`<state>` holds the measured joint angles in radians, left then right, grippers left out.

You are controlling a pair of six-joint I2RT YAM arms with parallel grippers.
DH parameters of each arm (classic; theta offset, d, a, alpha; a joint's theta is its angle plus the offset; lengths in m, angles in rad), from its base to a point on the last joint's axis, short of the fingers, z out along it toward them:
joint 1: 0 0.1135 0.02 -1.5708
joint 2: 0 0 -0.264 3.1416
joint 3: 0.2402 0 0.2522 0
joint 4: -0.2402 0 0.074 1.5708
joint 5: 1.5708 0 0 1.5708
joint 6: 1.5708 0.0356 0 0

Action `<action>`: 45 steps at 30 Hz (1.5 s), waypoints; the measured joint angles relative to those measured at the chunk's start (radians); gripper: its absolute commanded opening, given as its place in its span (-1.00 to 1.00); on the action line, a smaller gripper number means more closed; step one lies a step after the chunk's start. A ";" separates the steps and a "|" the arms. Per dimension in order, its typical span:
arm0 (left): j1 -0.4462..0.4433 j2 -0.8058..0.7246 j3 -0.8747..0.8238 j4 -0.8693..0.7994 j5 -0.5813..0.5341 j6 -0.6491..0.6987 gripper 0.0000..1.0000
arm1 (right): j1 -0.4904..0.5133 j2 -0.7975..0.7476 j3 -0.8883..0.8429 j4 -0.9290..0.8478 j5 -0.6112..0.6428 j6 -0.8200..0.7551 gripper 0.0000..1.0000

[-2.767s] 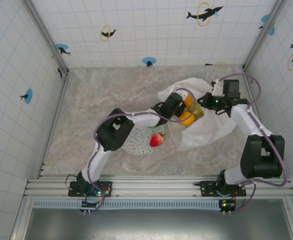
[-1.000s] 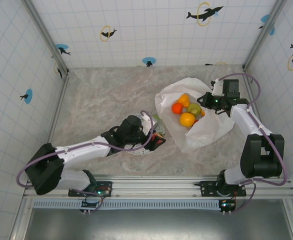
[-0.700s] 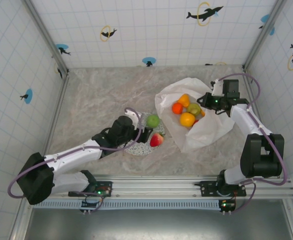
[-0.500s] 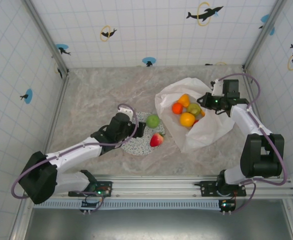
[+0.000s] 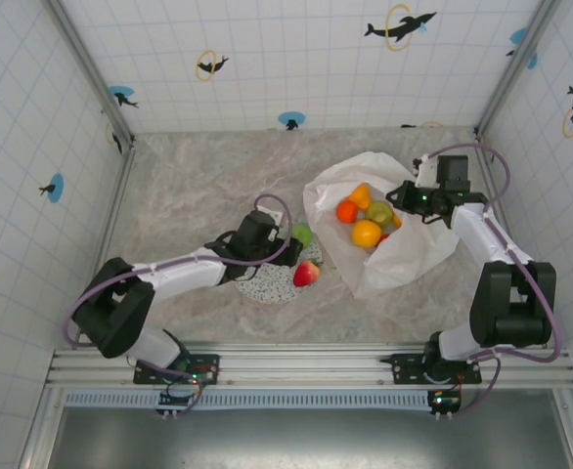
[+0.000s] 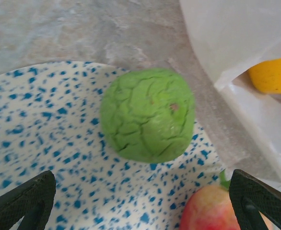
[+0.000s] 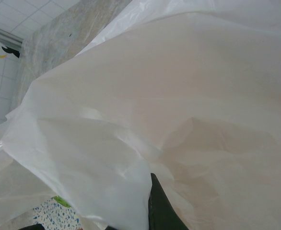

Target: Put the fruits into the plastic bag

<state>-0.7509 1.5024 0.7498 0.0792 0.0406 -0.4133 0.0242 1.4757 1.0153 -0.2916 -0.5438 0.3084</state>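
Left gripper [image 6: 140,203] released, jaws wide. Green fruit [image 6: 147,115] sits just ahead, between the fingertips, on the speckled plate [image 6: 40,124]; red-and-yellow fruit [image 6: 210,211] is near one fingertip. Right gripper [image 5: 405,196] clenched, seemingly on the plastic bag [image 5: 414,249] rim, orange fruits [image 5: 367,233] inside just beside it.
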 measured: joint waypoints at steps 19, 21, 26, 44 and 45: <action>0.000 0.270 0.171 0.065 -0.003 -0.006 0.58 | 0.000 0.000 -0.018 0.008 -0.003 -0.003 -1.00; 0.000 0.281 0.178 0.069 -0.004 -0.007 0.50 | 0.000 0.000 -0.032 0.009 -0.003 -0.003 -1.00; 0.000 0.285 0.179 0.080 -0.009 -0.007 0.41 | 0.000 0.000 -0.042 0.010 -0.002 -0.003 -1.00; 0.000 0.062 -0.019 0.078 -0.123 0.005 0.28 | -0.010 0.000 -0.042 0.010 -0.003 -0.003 -1.00; 0.000 0.025 -0.039 0.074 -0.132 0.005 0.26 | -0.011 0.000 -0.042 0.010 -0.003 -0.003 -1.00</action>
<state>-0.7509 1.5272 0.7113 0.1532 -0.0914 -0.4088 0.0132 1.4757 0.9737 -0.2817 -0.5465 0.3058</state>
